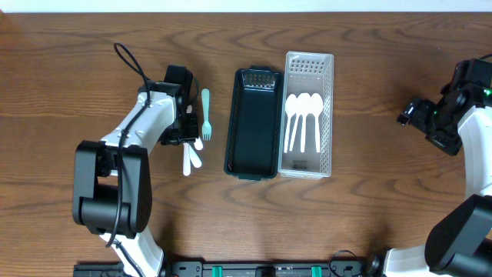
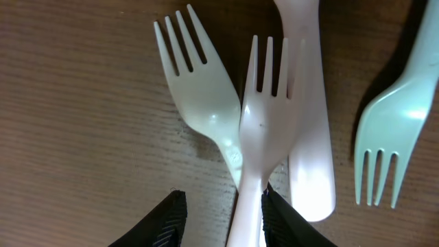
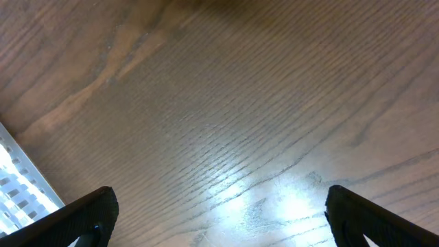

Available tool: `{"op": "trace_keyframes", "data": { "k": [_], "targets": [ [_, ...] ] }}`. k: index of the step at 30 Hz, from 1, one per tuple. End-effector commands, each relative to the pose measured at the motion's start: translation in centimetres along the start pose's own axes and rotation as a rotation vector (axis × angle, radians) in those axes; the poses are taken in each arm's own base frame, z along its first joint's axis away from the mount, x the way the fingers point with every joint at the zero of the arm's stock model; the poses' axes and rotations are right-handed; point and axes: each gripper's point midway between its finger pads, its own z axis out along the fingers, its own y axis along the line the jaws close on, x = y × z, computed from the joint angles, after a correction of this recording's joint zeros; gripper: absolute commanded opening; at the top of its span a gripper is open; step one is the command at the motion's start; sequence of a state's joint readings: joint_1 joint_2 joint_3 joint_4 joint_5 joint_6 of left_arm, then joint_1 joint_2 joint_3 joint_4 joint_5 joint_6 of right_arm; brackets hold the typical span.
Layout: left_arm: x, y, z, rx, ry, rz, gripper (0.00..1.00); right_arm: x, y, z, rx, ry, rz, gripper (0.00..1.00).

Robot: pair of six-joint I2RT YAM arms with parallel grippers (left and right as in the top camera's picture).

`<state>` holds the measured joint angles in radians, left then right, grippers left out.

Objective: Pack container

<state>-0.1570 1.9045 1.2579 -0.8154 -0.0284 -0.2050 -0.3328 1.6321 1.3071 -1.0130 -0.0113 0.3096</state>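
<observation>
In the left wrist view a white fork (image 2: 264, 116) lies on top of a second white fork (image 2: 199, 96) and a pale handle (image 2: 309, 137). A mint fork (image 2: 391, 130) lies to their right. My left gripper (image 2: 223, 219) hangs low over them with its jaws apart. The top fork's handle runs between the jaws against the right finger (image 2: 288, 223), and a gap shows beside the left one. In the overhead view the dark green container (image 1: 254, 123) stands at mid-table. My right gripper (image 1: 411, 114) is wide open over bare wood at the far right.
A white perforated tray (image 1: 309, 115) holding three white spoons (image 1: 304, 119) stands against the container's right side. Its corner shows at the left edge of the right wrist view as the tray (image 3: 20, 185). The mint fork (image 1: 205, 115) lies just left of the container.
</observation>
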Motion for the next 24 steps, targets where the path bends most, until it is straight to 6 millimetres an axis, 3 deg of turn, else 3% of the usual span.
{"op": "trace_keyframes", "data": {
  "k": [1, 19, 24],
  "targets": [
    [0.45, -0.33, 1.10, 0.012, 0.037, 0.007, 0.39, 0.04, -0.08, 0.13, -0.002, 0.006, 0.001, 0.99],
    [-0.33, -0.53, 1.23, 0.019, 0.007, 0.006, 0.37, 0.12, -0.12, 0.13, 0.000, 0.010, 0.001, 0.99],
    [-0.42, -0.56, 1.23, 0.020, 0.003, 0.010, 0.33, 0.12, -0.12, 0.13, 0.000, 0.010, 0.001, 0.99]
  ]
}}
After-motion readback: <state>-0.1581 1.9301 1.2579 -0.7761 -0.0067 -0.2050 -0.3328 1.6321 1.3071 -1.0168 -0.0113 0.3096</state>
